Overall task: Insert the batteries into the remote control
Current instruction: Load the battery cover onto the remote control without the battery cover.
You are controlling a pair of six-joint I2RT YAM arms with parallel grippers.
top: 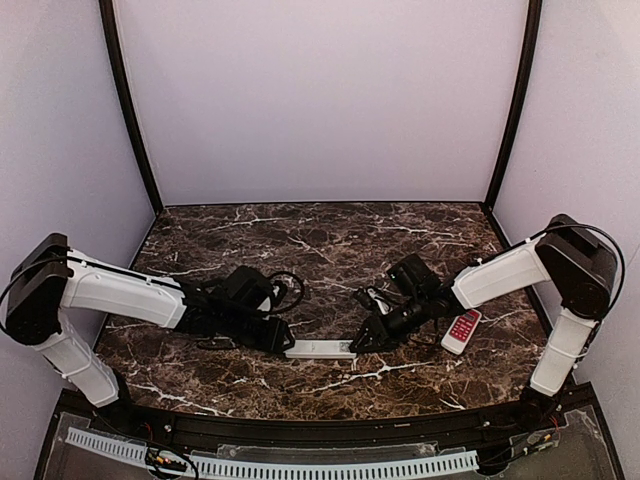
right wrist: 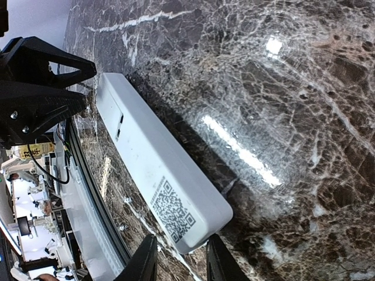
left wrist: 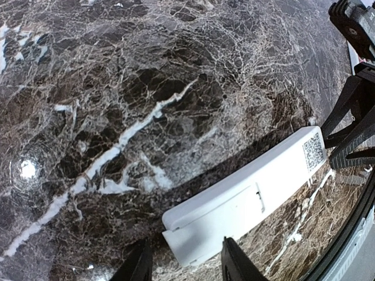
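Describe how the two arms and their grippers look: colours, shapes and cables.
The left arm and the right arm both have white boxy link shells joined by bulky black joint housings. Thin black cables loop at the elbows and by the left wrist. The left gripper and right gripper are black, with slim tapered fingers on angular frames.

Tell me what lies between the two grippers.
The remote control spans the stretch between left gripper and right gripper; the top external view shows it.

remote control (top: 320, 349) on table (top: 300, 240) | second remote (top: 462, 331) to its right
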